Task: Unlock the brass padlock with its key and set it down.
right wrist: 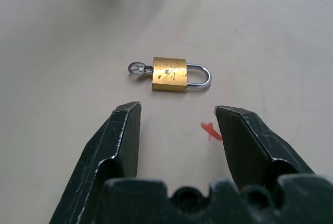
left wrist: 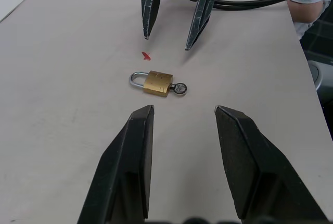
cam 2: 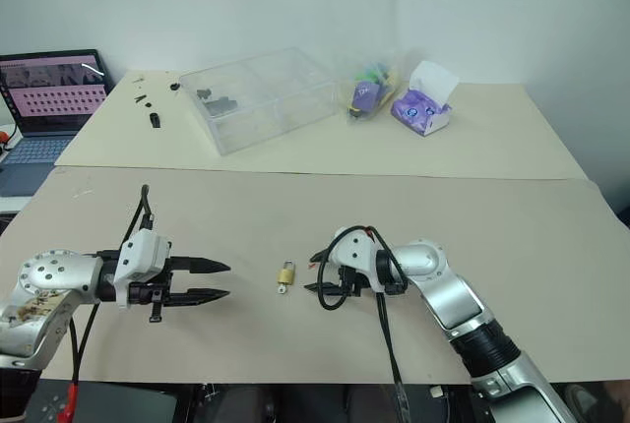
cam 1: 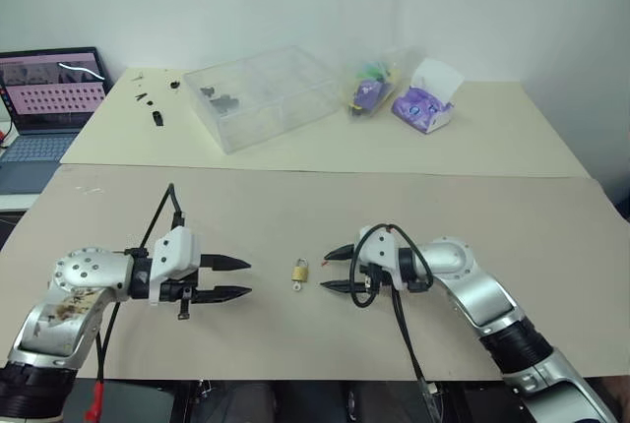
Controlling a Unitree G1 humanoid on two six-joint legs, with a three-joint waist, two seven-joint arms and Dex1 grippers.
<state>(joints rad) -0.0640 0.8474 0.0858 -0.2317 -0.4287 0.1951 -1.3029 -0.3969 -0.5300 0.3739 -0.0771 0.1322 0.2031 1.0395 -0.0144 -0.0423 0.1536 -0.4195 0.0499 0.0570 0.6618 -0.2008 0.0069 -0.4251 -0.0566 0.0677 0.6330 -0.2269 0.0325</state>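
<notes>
Brass padlock [cam 1: 300,271] flat on table [cam 1: 492,236] between left gripper [cam 1: 242,279] and right gripper [cam 1: 330,270] — both spread, empty.

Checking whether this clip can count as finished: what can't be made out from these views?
- Brass padlock: whether its shackle is released; it looks seated in both wrist views, too small to tell in the eye views.
- Key: its head shows; the blade is hidden inside the lock body.
- Clear box: dark contents too small to name.
- Laptop: cut by the frame edge.
</notes>
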